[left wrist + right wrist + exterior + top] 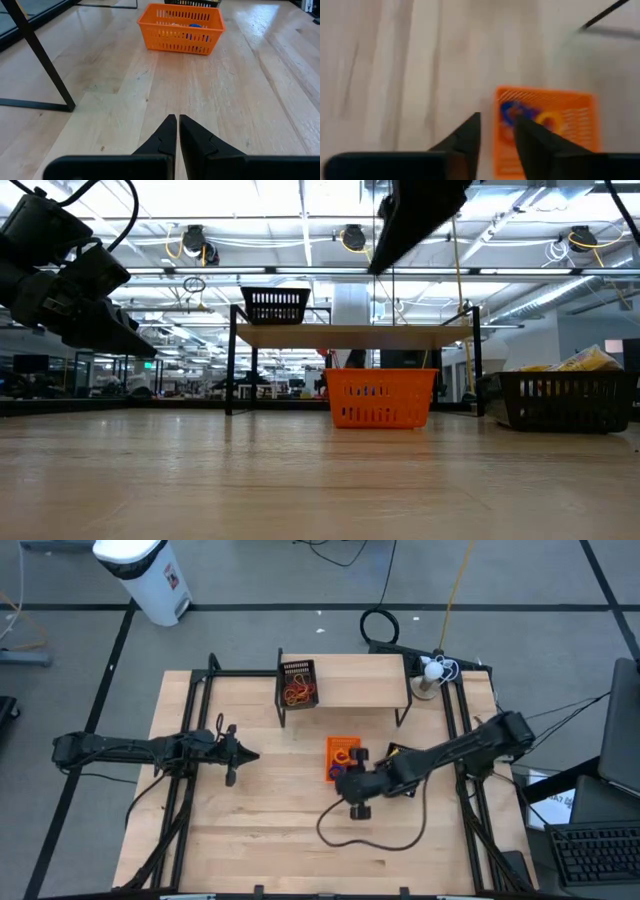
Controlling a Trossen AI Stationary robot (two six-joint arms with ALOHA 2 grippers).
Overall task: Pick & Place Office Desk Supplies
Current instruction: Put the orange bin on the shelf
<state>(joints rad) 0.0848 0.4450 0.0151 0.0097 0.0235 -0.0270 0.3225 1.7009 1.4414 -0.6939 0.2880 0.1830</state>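
Observation:
An orange tray (pixel 340 752) stands mid-table and holds small rings, among them a blue ring (pixel 511 112) and an orange ring (pixel 548 121). Red and orange rubber bands (pixel 297 692) lie in a black mesh tray (pixel 297 670) on a raised wooden shelf (pixel 360 680). My right gripper (pixel 497 131) hangs open above the orange tray's near edge, nothing between its fingers; in the high view the right gripper (pixel 347 772) covers part of the tray. My left gripper (pixel 177 124) is shut and empty at the table's left, pointing toward the orange tray (pixel 181 28).
A second black mesh tray (pixel 570 398) with yellowish contents stands on the table at the right in the low view. The shelf's black legs (pixel 42 60) stand near my left gripper. A black cable (pixel 385 840) loops over the near table. Bare wood (pixel 260 830) lies at the near left.

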